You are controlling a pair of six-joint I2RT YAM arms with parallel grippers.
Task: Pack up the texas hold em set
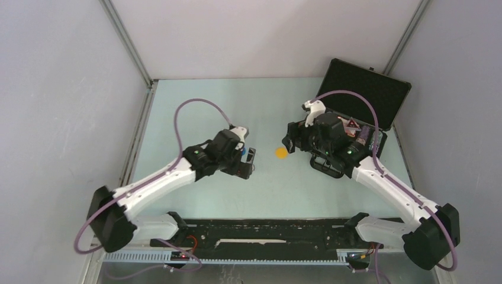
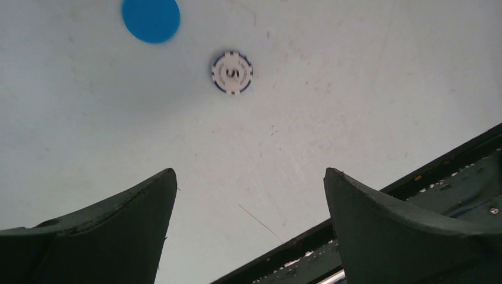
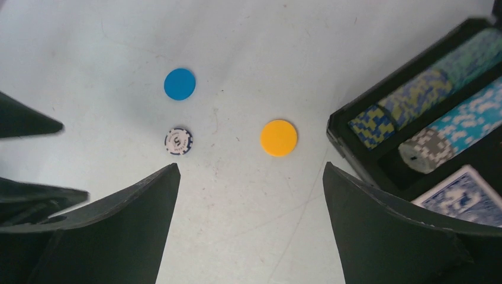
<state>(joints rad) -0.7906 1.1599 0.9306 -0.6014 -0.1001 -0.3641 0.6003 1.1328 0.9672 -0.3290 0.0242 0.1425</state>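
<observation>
You risked skidding the thin yellow disc (image 3: 279, 138) across the table (image 3: 89, 47) if the right gripper (image 3: 251, 168) came down flat on it; such pieces gave the fingers little edge to bite; the blue disc (image 3: 179, 84) and the lone chip (image 3: 178, 142) lay close together, so grabbing one could have knocked the other; the right gripper and the left gripper (image 2: 250, 171) both stood wide open and empty; the briefcase (image 1: 361, 86) sat at the table's far right, lid raised, holding chip rows (image 3: 414, 100), a blue deck (image 3: 465, 198) and the red triangle (image 1: 352, 124) — the three loose pieces lay between the arms.
</observation>
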